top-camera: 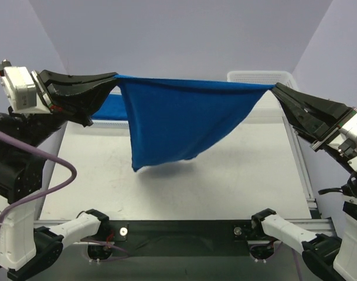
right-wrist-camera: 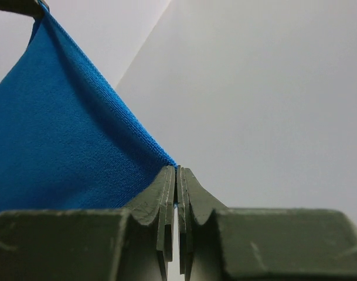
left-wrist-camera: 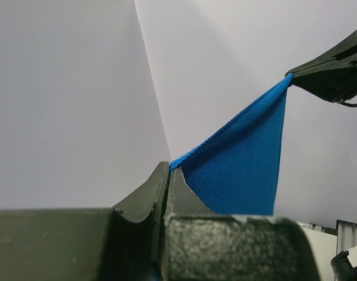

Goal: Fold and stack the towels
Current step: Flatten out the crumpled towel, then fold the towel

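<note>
Above the left edge of the desk [top-camera: 237,193], the left tool [top-camera: 112,81] is clamped shut on one top corner of a blue towel [top-camera: 178,123]. Its wrist view shows the two fingers pressed together with the cloth's edge running out from between them. Behind and below that tool, a second towel [top-camera: 111,107] lies in a white basket near the far left corner, mostly hidden, so I cannot tell whether it is folded. The held towel hangs in the air over the middle of the desk and touches nothing beneath it. Its top edge is pulled taut in a nearly level line across the desk from left to right, and that edge is its long axis. Below it the cloth sags unevenly, deepest toward the left, where a loose corner dangles lowest, and the hem rises in a slant to the right. Above the right edge, the right tool [top-camera: 276,88] is likewise closed tight on the opposite top corner, with the cloth pinched at its fingertips in its own wrist view. The two tools sit at the ends of the same edge, so neither arm is nearer, and the free lower part hangs below and between them. Laying the towel down will likely call for both arms to lower together. Another white basket [top-camera: 260,76] stands at the far right corner behind the taut edge. I cannot see what it holds.
</note>
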